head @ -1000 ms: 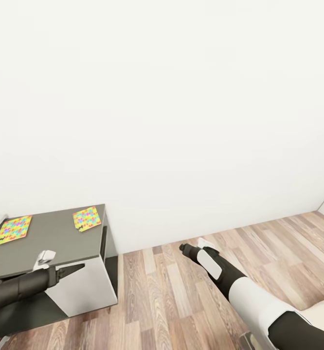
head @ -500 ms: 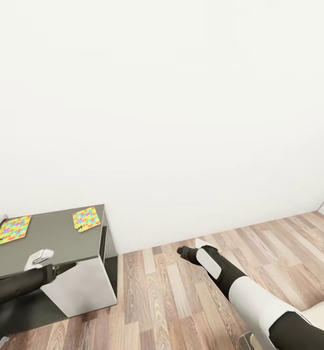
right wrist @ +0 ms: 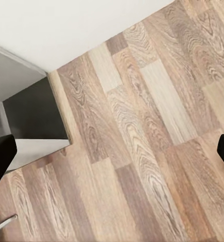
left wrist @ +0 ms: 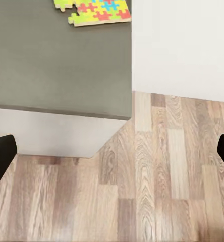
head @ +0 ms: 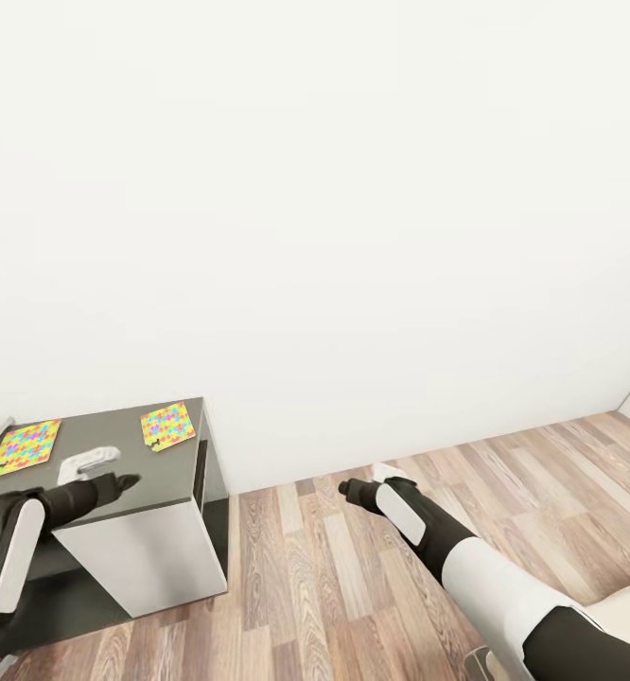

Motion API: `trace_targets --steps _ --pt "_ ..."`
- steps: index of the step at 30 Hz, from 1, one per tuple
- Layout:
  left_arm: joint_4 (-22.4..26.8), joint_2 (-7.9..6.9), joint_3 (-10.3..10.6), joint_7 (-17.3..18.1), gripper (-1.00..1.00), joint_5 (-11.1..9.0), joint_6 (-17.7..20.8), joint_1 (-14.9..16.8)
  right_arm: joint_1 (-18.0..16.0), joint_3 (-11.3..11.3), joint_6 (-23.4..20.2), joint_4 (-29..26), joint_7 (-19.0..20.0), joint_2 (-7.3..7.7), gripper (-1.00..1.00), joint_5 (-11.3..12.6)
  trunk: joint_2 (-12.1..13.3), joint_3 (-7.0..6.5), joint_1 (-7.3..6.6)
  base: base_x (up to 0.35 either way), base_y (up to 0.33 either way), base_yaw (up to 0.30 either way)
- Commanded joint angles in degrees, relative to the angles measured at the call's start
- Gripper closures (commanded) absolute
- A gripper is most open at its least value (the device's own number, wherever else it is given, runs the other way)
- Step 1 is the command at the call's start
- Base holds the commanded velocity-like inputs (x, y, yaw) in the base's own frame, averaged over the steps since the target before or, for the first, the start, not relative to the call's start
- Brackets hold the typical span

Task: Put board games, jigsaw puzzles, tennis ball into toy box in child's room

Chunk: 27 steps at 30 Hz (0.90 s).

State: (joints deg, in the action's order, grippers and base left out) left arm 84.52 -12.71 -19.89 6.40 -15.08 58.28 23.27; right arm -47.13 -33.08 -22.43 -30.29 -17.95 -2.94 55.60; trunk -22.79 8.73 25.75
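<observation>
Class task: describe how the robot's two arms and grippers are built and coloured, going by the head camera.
Both arms mix black and white. The right arm has a white rounded shell between black segments, then a white oblong panel near the wrist. The left arm is black with a similar white oblong panel. Each ends in a dark tapered gripper beside a small pale grey-white fitting.

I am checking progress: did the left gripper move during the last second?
Yes. The left gripper drew back toward the view's left, over the dark grey table, nearer the jigsaw puzzles.

Three cameras, one corner of the room.
The head camera looked forward and down from high up at the worktop (head: 116, 445), wall and floor (head: 353, 586); both wrist cameras looked down closer, sharing the worktop's edge and the planks.
</observation>
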Motion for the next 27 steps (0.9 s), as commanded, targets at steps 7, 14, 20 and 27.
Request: trace_targets --steps 7,14,20,27 --pt "-1.27 1.17 4.56 -8.13 -1.00 0.38 -3.83 1.05 -0.07 -0.56 0.26 -0.06 -0.51 0.04 -1.00 0.47 -0.13 0.13 0.04 0.000 0.000 0.000" --pt "-1.79 1.80 5.30 -9.32 -1.00 -0.04 -6.17 1.47 0.26 -0.24 0.60 -0.37 -0.16 -0.29 -1.00 0.80 -0.13 0.13 0.04 0.000 0.000 0.000" --pt "-2.95 3.61 5.16 -9.83 -1.00 -0.11 -6.75 0.94 0.12 0.29 1.18 -1.16 0.46 -2.24 -1.00 0.98 -0.13 0.13 0.04 0.000 0.000 0.000" --pt "-2.14 4.23 4.96 -9.99 -1.00 -0.05 -6.80 -0.25 -0.10 0.67 1.46 -1.53 1.39 -4.51 -1.00 0.95 -0.13 0.13 0.04 0.027 0.000 0.000"
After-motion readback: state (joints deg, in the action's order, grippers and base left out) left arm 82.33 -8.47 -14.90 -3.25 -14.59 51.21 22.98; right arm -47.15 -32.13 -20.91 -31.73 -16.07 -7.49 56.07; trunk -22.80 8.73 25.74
